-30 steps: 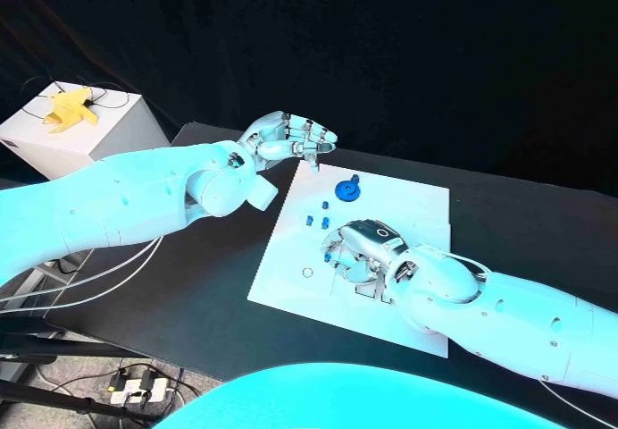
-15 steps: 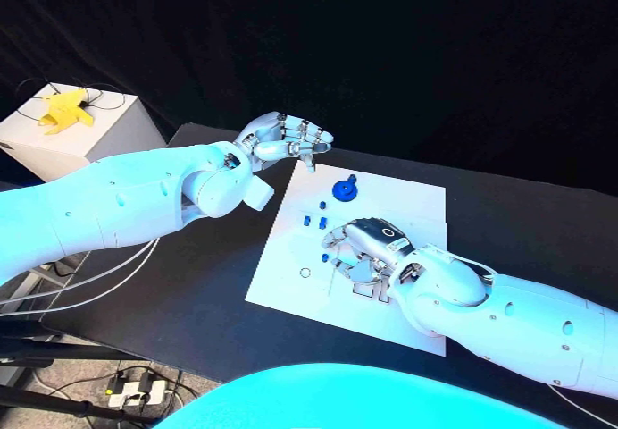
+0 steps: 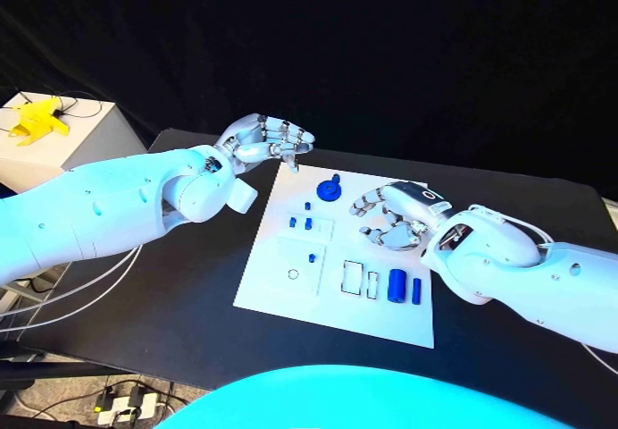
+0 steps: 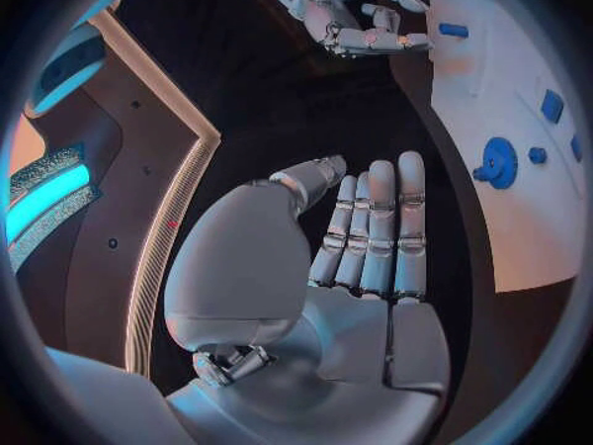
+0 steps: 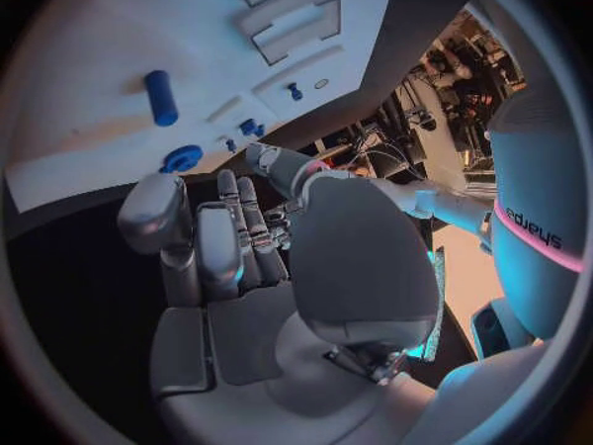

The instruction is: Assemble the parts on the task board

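Note:
The white task board lies in the middle of the black table. A round blue part with a knob stands near its far edge, with small blue pieces beside it. A blue cylinder and a slim blue bar lie by the white slots near the board's right side. My right hand hovers over the board's far right part, fingers loosely curved, holding nothing. My left hand hangs above the board's far left corner, fingers loosely curved and together, empty. The right wrist view shows another blue cylinder and the round part.
A white box with a yellow object on top stands off the table's far left. Cables lie on the floor at the near left. Bare black table stretches left of the board and beyond its right edge.
My right hand has lifted off the board's middle slots and moved to the far right. The blue cylinder and bar now show where it was. The left hand barely moved; the camera shifted.

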Controlling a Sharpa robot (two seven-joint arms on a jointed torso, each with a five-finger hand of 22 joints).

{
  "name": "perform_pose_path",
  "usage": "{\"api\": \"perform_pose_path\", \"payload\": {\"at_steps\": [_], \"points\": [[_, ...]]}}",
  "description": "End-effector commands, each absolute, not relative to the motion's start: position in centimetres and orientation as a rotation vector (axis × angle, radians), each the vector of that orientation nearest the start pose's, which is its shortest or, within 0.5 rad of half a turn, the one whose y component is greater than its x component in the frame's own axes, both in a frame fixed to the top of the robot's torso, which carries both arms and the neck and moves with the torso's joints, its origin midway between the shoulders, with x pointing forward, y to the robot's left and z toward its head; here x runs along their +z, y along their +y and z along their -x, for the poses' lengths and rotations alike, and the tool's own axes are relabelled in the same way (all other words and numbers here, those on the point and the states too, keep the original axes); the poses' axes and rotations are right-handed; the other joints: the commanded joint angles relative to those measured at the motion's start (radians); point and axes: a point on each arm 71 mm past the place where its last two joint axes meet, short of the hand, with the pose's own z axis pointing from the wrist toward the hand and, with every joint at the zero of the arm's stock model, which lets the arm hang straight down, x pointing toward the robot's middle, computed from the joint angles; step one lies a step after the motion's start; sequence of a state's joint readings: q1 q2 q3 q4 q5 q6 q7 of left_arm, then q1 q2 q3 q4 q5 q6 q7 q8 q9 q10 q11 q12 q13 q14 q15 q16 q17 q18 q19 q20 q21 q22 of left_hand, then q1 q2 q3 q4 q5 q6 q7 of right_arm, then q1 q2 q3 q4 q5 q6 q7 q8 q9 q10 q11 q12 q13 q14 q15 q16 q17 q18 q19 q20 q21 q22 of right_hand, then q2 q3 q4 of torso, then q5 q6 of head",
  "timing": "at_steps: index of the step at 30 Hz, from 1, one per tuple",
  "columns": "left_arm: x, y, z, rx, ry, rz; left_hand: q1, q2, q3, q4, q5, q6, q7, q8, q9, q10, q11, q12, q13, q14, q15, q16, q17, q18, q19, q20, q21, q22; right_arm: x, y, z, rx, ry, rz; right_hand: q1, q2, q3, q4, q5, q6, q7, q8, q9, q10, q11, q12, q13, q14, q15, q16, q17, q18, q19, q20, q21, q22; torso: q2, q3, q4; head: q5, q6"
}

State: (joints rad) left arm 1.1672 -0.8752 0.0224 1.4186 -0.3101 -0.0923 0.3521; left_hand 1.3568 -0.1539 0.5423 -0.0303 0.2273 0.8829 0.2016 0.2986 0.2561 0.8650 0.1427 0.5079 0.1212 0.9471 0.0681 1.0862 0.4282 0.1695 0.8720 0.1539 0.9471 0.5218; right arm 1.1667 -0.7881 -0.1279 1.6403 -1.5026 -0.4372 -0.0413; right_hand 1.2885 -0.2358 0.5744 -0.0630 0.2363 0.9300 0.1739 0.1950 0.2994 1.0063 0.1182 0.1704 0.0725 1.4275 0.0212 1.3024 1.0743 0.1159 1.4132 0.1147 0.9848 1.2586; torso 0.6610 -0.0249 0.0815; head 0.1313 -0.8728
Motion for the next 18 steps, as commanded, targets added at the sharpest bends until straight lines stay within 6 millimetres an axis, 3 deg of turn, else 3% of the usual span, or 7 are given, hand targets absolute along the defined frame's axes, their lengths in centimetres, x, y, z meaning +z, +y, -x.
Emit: {"api": "perform_pose_path", "payload": {"at_steps": [1,7,11,18], "points": [[-17.7,24.0,-50.1,-1.548,1.570,0.789,0.008,0.002,-0.007,0.001,0.001,-0.002,0.002,0.004,0.001,-0.008,0.002,-0.004,-0.001,-0.008,0.001,-0.006,-0.001,0.015,0.007,0.003,-0.004,-0.001,-21.1,-14.5,-43.6,0.875,1.719,0.358,-0.009,-0.010,-0.020,0.003,0.010,-0.008,-0.005,-0.009,-0.002,-0.008,-0.008,0.006,-0.003,0.016,-0.002,0.017,0.019,-0.010,0.013,-0.002,0.012,0.006,-0.002,0.0005,-0.0091,-0.012,0.000],[-17.7,24.1,-50.1,-1.548,1.572,0.790,0.008,0.002,-0.007,0.001,0.001,-0.002,0.002,0.004,0.001,-0.008,0.002,-0.004,-0.001,-0.008,0.001,-0.006,-0.001,0.015,0.007,0.003,-0.004,-0.001,-21.2,-16.2,-44.6,0.772,1.747,0.415,-0.004,-0.013,-0.076,0.010,0.000,-0.019,-0.015,-0.018,-0.005,-0.032,-0.013,0.011,-0.005,0.029,-0.005,0.031,0.037,-0.012,0.023,-0.006,0.023,0.011,0.000,0.0033,-0.0122,-0.017,0.000],[-17.8,24.2,-50.1,-1.547,1.573,0.791,0.008,0.002,-0.007,0.001,0.001,-0.002,0.002,0.004,0.001,-0.008,0.002,-0.004,-0.001,-0.008,0.001,-0.006,-0.001,0.015,0.007,0.003,-0.004,-0.001,-21.4,-16.3,-45.0,0.731,1.750,0.445,0.015,0.003,-0.140,0.022,-0.011,-0.026,-0.022,-0.026,-0.008,-0.049,-0.013,0.020,-0.005,0.029,-0.006,0.029,0.032,-0.010,0.023,-0.006,0.004,0.000,-0.001,0.0019,-0.0094,-0.019,0.000],[-17.8,24.2,-50.0,-1.547,1.575,0.792,0.008,0.002,-0.007,0.001,0.001,-0.002,0.002,0.004,0.001,-0.008,0.002,-0.004,-0.001,-0.008,0.001,-0.006,-0.001,0.015,0.007,0.003,-0.004,-0.001,-21.8,-15.6,-45.6,0.678,1.743,0.478,0.028,0.014,-0.159,0.026,-0.014,-0.025,-0.024,-0.028,-0.009,-0.052,-0.013,0.027,-0.005,0.031,-0.006,0.032,0.035,-0.011,0.025,-0.006,0.006,0.000,0.000,0.0009,-0.0061,-0.021,0.000]]}}
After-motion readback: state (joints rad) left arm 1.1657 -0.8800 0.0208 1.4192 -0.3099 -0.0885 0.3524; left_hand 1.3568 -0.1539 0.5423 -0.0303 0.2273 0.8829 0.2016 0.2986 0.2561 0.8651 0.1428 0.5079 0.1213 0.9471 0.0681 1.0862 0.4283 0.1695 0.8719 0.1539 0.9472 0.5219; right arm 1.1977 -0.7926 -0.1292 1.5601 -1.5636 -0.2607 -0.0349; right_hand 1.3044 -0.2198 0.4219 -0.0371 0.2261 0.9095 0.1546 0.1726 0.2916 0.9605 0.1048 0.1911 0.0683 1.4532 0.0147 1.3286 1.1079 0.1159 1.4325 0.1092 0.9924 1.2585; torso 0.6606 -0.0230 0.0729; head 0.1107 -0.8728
